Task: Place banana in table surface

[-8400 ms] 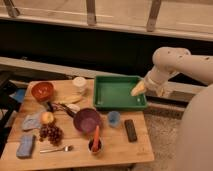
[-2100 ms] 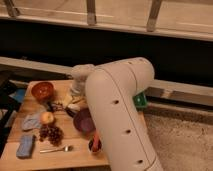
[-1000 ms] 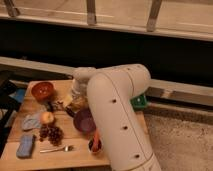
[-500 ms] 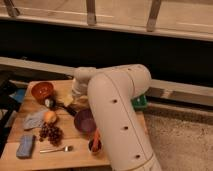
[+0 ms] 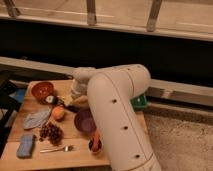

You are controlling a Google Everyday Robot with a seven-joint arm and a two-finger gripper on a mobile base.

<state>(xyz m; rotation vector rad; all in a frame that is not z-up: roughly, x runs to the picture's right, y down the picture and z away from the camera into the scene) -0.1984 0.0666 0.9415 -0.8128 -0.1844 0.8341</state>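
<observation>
My gripper [image 5: 71, 103] is low over the table surface [image 5: 75, 159], between the red-orange bowl [image 5: 42, 90] and the purple bowl [image 5: 83, 121]. My big white arm [image 5: 117, 115] reaches in from the right and covers the table's middle. A pale yellow piece, the banana [image 5: 65, 98], shows at the gripper's left side, down near the wood. I cannot tell whether it is still held or lying on the wood.
A round orange fruit [image 5: 58, 113], dark grapes [image 5: 50, 132], a grey-blue cloth [image 5: 36, 119], a blue sponge [image 5: 25, 146] and a fork [image 5: 55, 148] lie on the left half. A carrot stick in a small cup [image 5: 95, 143] stands in front. A corner of the green tray [image 5: 142, 101] shows behind the arm.
The arm swung from the green tray at the right over to the table's left middle. In the last second the gripper has barely moved.
</observation>
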